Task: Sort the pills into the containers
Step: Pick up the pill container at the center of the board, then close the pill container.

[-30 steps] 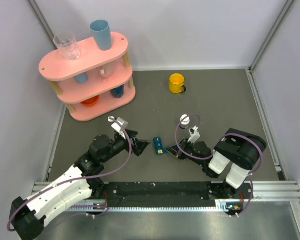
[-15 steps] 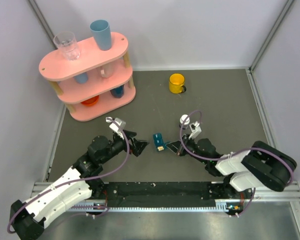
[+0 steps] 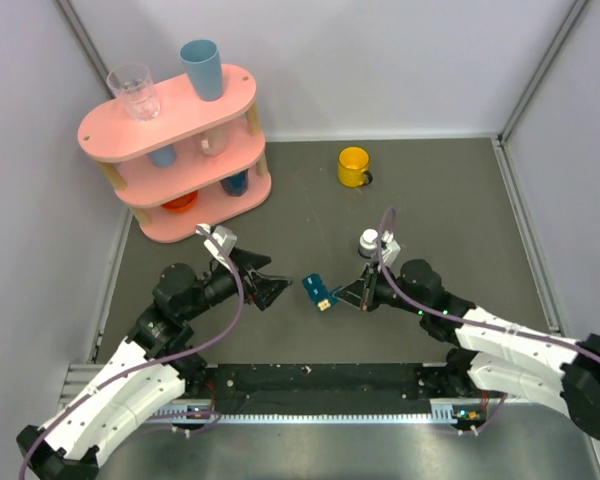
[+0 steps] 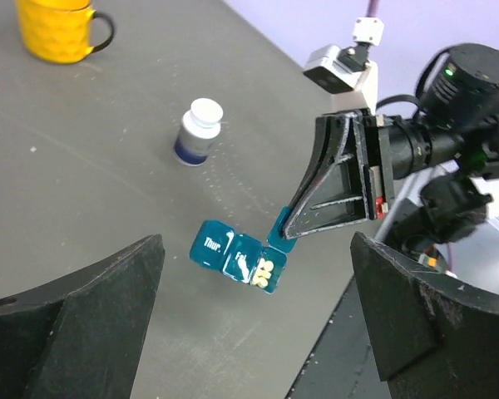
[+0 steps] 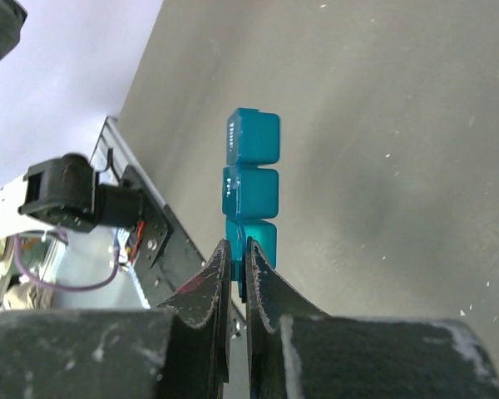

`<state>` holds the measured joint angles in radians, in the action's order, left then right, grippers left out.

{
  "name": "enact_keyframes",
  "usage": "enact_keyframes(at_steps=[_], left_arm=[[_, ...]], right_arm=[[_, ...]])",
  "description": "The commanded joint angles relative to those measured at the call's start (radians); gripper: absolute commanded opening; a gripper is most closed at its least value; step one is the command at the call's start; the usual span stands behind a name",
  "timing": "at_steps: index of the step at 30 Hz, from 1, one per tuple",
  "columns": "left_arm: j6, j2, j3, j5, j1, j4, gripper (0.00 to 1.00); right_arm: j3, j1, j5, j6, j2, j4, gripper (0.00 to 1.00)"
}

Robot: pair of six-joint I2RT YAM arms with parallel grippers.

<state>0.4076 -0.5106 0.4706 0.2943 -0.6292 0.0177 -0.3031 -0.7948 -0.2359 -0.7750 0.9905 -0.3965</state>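
Note:
The dark-teal pill box (image 3: 318, 291) is a short strip of square compartments near the middle of the mat. In the left wrist view the pill box (image 4: 237, 258) has two lids down, marked "Thur." and "Fri.". Its end compartment is open, with yellow pills (image 4: 264, 272) inside. My right gripper (image 3: 344, 295) is shut on that raised end lid, and in its own view the right gripper (image 5: 236, 246) pinches the teal flap with the pill box (image 5: 251, 179) hanging beyond. My left gripper (image 3: 270, 290) stands wide open just left of the box, its fingers (image 4: 83, 307) empty.
A small white capped bottle (image 3: 369, 241) stands just behind my right gripper. A yellow mug (image 3: 353, 166) sits farther back. A pink three-tier shelf (image 3: 170, 150) with cups and a glass fills the back left corner. Grey walls enclose the mat.
My right arm has stretched out low to the right while its gripper kept hold of the box, which turned a little. My left gripper has risen slightly.

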Motion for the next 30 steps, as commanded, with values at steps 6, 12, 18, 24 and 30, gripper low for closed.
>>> enact_keyframes(at_steps=[6,12,18,24,30], left_arm=[[0.059,-0.039,0.066,0.388,0.085,-0.102,0.99],[0.151,-0.083,0.049,0.557,0.111,-0.257,0.99],[0.238,-0.138,0.046,0.664,0.112,-0.332,0.99],[0.229,-0.221,0.071,0.739,0.111,-0.272,0.99],[0.273,-0.262,0.066,0.756,0.108,-0.329,0.99]], right_arm=[[-0.18,0.022,-0.203,0.138,-0.285,0.496,0.0],[-0.299,0.02,-0.342,0.189,-0.332,0.662,0.0],[-0.404,0.022,-0.411,0.232,-0.374,0.795,0.0],[-0.449,0.02,-0.448,0.226,-0.383,0.823,0.0],[-0.467,0.02,-0.465,0.227,-0.369,0.823,0.0]])
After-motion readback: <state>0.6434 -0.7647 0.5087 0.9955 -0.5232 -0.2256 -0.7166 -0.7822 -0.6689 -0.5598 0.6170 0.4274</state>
